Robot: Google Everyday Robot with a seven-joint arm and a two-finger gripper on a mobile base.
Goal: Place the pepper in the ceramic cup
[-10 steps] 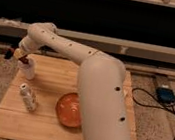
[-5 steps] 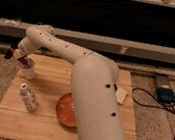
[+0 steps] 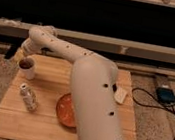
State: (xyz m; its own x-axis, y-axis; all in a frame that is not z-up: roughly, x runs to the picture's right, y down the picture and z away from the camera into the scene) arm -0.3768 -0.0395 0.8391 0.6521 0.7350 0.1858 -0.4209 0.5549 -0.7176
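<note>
Arm stretched far left, gripper [image 3: 23,53] just over the ceramic cup [image 3: 27,68], grip state unclear.

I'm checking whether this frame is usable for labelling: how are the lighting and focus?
Camera view: soft and blurred throughout, edges smeared; dim warm light on the wooden table; background a dark band; the gripper at the ceramic cup blends into the arm; the white bottle casts only faint shadow.
</note>
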